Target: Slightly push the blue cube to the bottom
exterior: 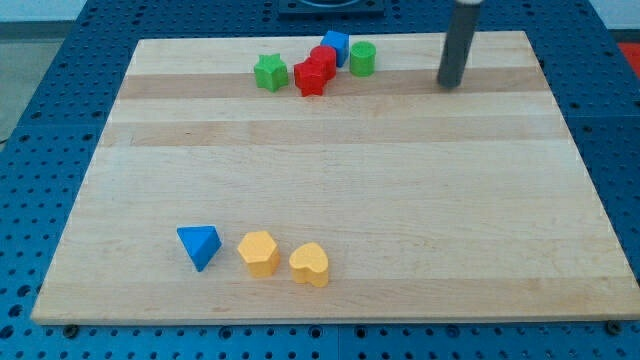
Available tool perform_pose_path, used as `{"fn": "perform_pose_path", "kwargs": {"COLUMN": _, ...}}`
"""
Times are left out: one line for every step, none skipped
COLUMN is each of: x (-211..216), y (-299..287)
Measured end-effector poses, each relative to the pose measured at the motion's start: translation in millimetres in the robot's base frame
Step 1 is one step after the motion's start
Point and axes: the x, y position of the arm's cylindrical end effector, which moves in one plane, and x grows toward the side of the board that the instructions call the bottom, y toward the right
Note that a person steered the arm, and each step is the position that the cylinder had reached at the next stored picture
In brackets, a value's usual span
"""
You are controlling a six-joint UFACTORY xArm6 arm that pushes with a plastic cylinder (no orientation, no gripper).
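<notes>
The blue cube (pixel 337 45) sits near the view's top edge of the wooden board (pixel 330 150), touching a red block (pixel 323 57) at its lower left, with a green cylinder (pixel 362 58) just to its right. My tip (pixel 450 84) rests on the board well to the right of the blue cube, past the green cylinder, and touches no block.
A second red block (pixel 311 78) lies below the first. A green star-like block (pixel 269 72) is to their left. Near the view's bottom left lie a blue triangular block (pixel 200 246), a yellow hexagonal block (pixel 259 252) and a yellow heart-like block (pixel 310 264).
</notes>
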Motion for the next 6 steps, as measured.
{"fn": "perform_pose_path", "kwargs": {"x": -77, "y": -47}}
{"fn": "perform_pose_path", "kwargs": {"x": -79, "y": -79}}
{"fn": "perform_pose_path", "kwargs": {"x": -78, "y": -147}}
{"fn": "perform_pose_path", "kwargs": {"x": -57, "y": -164}}
{"fn": "perform_pose_path", "kwargs": {"x": -36, "y": -175}}
{"fn": "perform_pose_path", "kwargs": {"x": -63, "y": -180}}
